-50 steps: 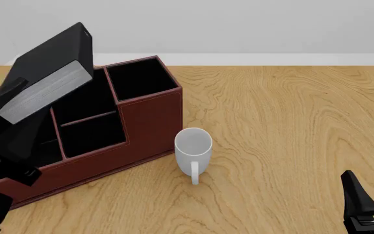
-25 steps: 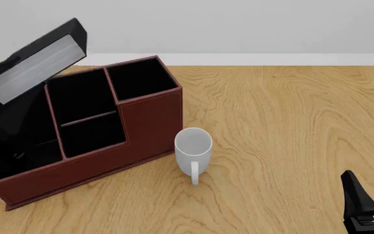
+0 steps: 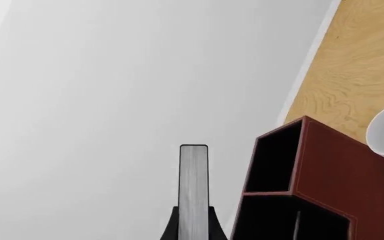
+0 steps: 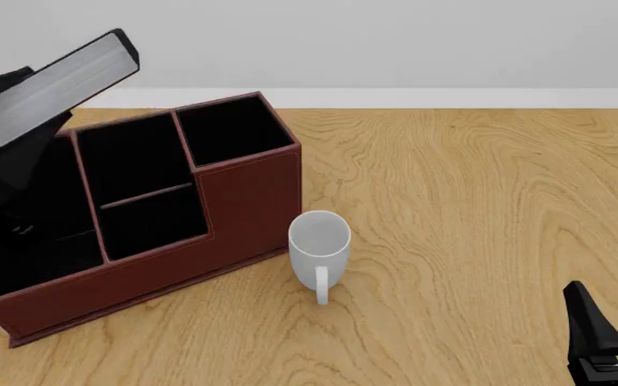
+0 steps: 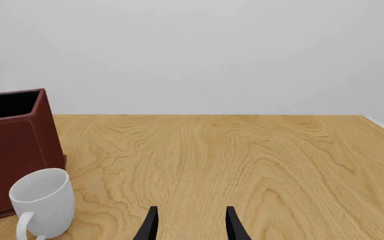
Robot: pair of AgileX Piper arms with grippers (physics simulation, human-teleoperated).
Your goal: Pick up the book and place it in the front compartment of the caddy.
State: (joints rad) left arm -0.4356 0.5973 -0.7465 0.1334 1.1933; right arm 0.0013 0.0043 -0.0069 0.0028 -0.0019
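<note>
The left pincer (image 3: 193,231) is clenched on the book (image 4: 54,88), its two black fingers pressed against the flat covers, as the left wrist view shows. The book is a thick slab with smooth matte black covers and a finely lined pale grey-white page edge. It juts out past the fingertips and is tilted, its far end raised. It hangs in the air, clear of every surface.

Below the left pincer and just to its right stands the caddy (image 4: 250,193), a boxy organiser of dark red-brown leather-look panels with pale stitching along the edges. Its compartments are lined in plain black and step up in height, lowest at the near side, tallest at the far right corner. The book is above the caddy's left end and in none of the compartments.

Right of the caddy, close to its near-right wall, a white mug (image 4: 320,248) stands upright on the table (image 4: 481,209): smooth, cylindrical, with a loop handle turned to the near side. The table is light wood with bold wavy grain.

The right pincer (image 5: 190,225) sits low over the table, well right of the mug. Its two tapered black fingers stand apart, released, with nothing between them.
</note>
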